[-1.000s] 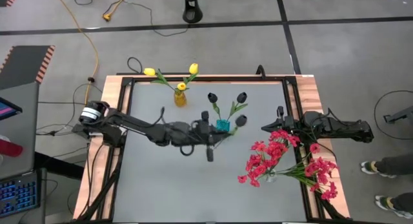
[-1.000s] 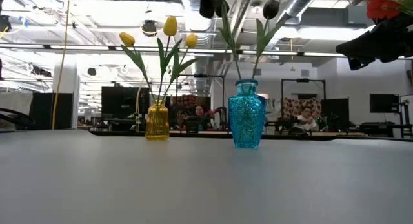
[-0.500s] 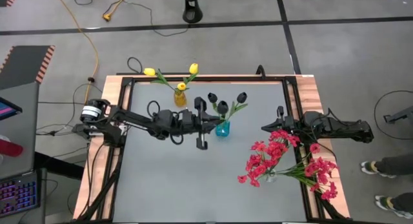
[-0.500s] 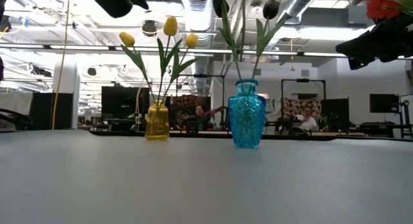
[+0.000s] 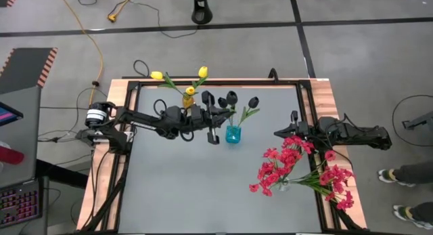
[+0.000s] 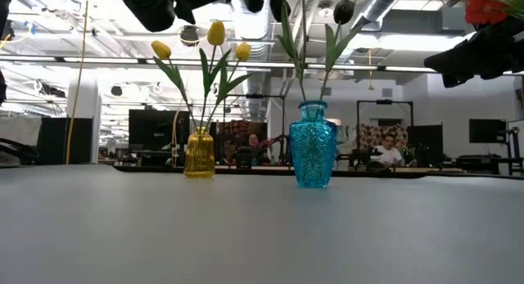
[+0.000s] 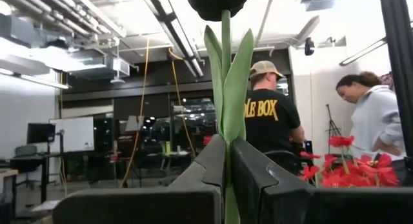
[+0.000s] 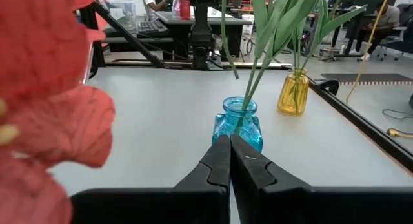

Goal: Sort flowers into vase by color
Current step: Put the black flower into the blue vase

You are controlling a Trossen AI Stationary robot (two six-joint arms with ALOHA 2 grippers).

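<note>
My left gripper (image 5: pixel 215 118) hovers just left of the blue vase (image 5: pixel 233 133), shut on a black tulip whose head (image 5: pixel 231 96) stands above it. In the low view, green stems rise from the blue vase (image 6: pixel 313 145) to more black tulip heads (image 6: pixel 344 10). Three yellow tulips (image 5: pixel 202 72) stand with their stems in the yellow vase (image 6: pixel 199 153). Sprays of red blossoms (image 5: pixel 298 168) spread over the table's right side. My right gripper (image 5: pixel 276 133) waits shut at the right edge, level with the blue vase (image 8: pixel 237 124). My left gripper (image 7: pixel 226 143) pinches the black tulip's green stem (image 7: pixel 226 121) between its two fingers (image 7: pixel 210 166), just under the leaves. The fingers lie level, pointing toward the table's right, across the stem. The tulip stands upright with its head (image 7: pixel 218 1) above; its lower end is out of view.
The yellow vase (image 5: pixel 189 103) stands close behind my left arm, near the far edge. Red blossoms (image 8: pixel 45 121) hang beside my right wrist camera. A dark frame rail (image 5: pixel 308 113) borders the table. People (image 7: pixel 268 121) stand in the room beyond the right side.
My left gripper has moved from over the near side of the blue vase toward the table's left and far edge, staying shut on the black tulip. The tulip's head has gone from right of the vase to its far side.
</note>
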